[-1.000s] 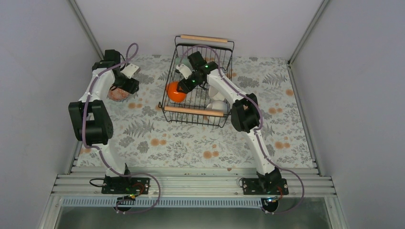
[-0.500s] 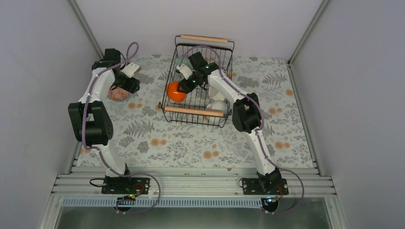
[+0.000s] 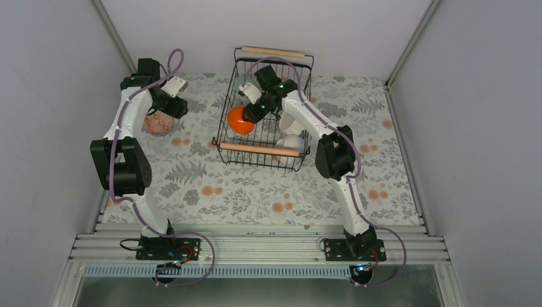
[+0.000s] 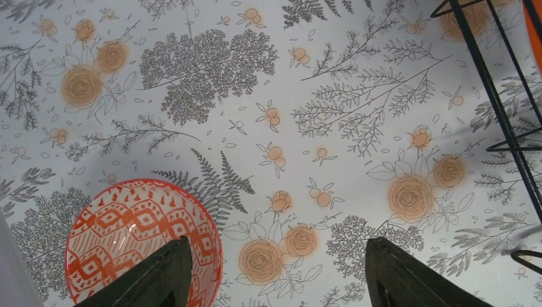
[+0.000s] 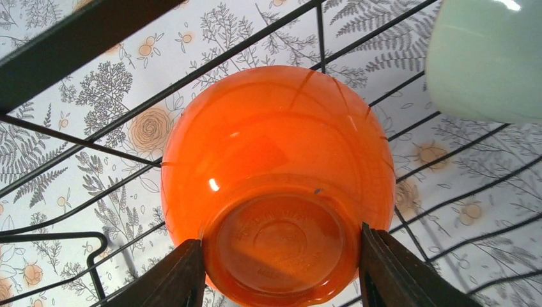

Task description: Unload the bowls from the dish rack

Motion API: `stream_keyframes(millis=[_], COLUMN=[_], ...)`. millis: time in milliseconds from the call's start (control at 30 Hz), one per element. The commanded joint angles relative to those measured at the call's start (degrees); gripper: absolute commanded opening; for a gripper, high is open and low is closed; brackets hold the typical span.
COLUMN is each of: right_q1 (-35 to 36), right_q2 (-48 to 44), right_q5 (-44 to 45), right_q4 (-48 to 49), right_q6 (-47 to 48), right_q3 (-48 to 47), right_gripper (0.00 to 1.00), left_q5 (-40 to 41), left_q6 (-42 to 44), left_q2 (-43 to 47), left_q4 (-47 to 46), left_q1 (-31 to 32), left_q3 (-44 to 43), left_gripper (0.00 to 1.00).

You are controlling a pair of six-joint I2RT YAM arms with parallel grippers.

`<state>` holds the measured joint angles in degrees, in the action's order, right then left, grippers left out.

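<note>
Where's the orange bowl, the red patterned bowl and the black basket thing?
orange bowl (image 5: 275,141), right wrist view, on its shiny rounded side.
patterned bowl (image 4: 131,233), left wrist view, on its inside wall.
dish rack (image 3: 259,148), top view, on its near wooden handle.

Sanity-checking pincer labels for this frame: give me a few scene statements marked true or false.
1. The right pincer grips the orange bowl at its base. True.
2. The left pincer is shut on the patterned bowl. False: it is open with nothing between its fingers.
3. The mint bowl sits out on the table. False: it is inside the dish rack.
4. The patterned bowl stands upright on the table, outside the rack. True.
</note>
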<state>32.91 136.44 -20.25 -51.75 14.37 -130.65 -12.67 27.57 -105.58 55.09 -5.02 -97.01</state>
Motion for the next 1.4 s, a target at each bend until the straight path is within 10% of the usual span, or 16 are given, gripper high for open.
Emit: stream_keyframes(millis=[0, 533, 1367], right_q1=[-0.45, -1.93, -1.85], right_q2=[-4.6, -8.47, -2.46], right_q5=[2.25, 5.92, 17.87], right_q4=[-0.78, -1.97, -7.23], right_q6=[1.41, 3.28, 4.28], right_q3=[-0.3, 1.6, 0.49], right_gripper=[0.4, 0.45, 0.81], left_q5=[-1.38, -26.55, -28.66], left_q6=[-1.09, -6.28, -5.99], left_q2=[1.57, -2.33, 0.35], left_q4=[1.11, 8.61, 6.34], left_q1=[0.61, 1.18, 2.97], left_q3=[-2.39, -18.62, -12.76], left_gripper=[0.68, 0.73, 0.77])
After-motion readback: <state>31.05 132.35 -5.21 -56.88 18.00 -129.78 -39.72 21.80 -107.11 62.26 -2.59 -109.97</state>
